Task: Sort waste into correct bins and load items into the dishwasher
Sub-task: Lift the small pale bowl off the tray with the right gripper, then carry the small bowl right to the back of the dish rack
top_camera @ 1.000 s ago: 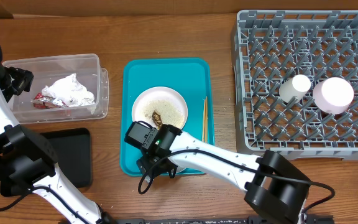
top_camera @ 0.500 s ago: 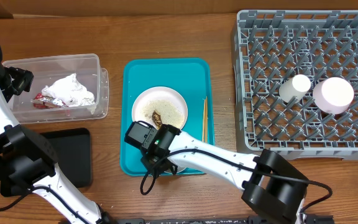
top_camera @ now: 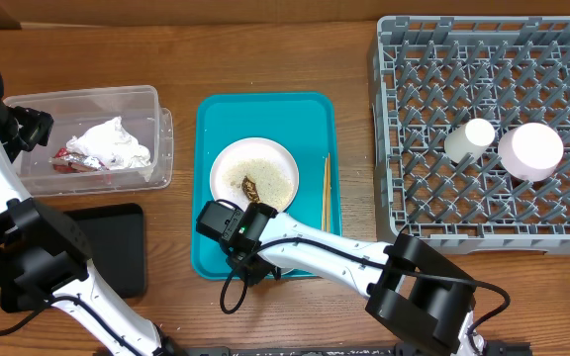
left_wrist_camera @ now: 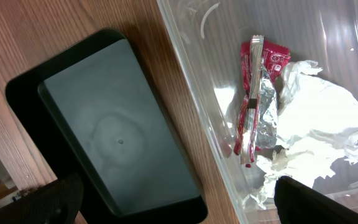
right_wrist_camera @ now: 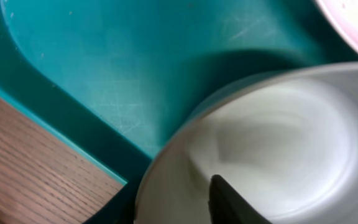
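My right gripper point(right_wrist_camera: 173, 200) straddles the rim of the light grey bowl point(right_wrist_camera: 278, 124) at the front of the teal serving tray point(top_camera: 216, 119). One finger point(right_wrist_camera: 229, 199) is inside the bowl and the other is outside. The blur hides whether they pinch. The plate point(top_camera: 255, 175) holds rice and a brown scrap point(top_camera: 250, 185). Chopsticks point(top_camera: 326, 190) lie beside it. My left gripper point(left_wrist_camera: 182, 208) hangs open between the black tray point(left_wrist_camera: 117, 137) and the clear tub point(top_camera: 28, 104). The tub holds napkins point(left_wrist_camera: 316, 124) and a red wrapper point(left_wrist_camera: 253, 93).
The grey dish rack point(top_camera: 404, 148) fills the right side, with a white cup point(top_camera: 471, 138) and a pink bowl point(top_camera: 530, 150) in it. The right arm lies across the tray's front edge. The left arm runs along the table's left side.
The right gripper has slid slightly toward the tray's front left corner, and its fingers have drawn closer together over the bowl's rim. The left arm has not moved.
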Available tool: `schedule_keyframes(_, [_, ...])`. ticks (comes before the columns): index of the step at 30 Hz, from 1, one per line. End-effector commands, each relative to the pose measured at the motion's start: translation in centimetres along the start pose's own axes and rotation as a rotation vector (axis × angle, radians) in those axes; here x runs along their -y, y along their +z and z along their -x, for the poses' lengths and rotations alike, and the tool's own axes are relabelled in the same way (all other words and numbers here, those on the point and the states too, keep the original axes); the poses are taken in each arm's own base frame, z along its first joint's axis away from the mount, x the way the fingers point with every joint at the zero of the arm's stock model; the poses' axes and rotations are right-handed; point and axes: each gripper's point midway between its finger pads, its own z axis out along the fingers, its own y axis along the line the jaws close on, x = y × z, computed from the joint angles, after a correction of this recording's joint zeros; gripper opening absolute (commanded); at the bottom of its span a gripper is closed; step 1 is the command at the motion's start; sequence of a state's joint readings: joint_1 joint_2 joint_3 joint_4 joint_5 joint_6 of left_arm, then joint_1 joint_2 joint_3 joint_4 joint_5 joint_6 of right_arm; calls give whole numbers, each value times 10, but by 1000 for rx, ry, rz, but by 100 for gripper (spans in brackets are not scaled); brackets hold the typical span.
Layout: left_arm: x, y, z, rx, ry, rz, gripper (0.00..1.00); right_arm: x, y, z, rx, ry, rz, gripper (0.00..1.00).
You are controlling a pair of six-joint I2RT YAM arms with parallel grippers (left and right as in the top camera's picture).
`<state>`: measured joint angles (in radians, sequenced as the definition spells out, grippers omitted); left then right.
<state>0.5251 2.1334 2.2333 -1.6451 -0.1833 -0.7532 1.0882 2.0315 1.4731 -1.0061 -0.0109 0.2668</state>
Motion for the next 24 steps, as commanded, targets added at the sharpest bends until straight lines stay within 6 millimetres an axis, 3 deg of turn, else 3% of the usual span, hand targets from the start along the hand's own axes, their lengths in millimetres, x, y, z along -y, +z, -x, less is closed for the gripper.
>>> schedule_keyframes(1, [-2,-15,0,30,-14,-30,100,-2,-4,3,7,16,-7,25])
schedule_keyframes(7, [-2,-15,0,30,-14,-30,100,-9,-22,8,3,16,17,19])
schedule_keyframes(10, [-2,-15,0,30,-14,-30,100,-15,-31,10,3,15,45,5])
schedule_keyframes(20, [-2,-15,0,30,-15,-30,99,-20,-60,18,4,20,75,4])
schedule_keyframes(24, [-2,-15,0,30,-14,-30,100,-7,-99,34,56,52,59,4])
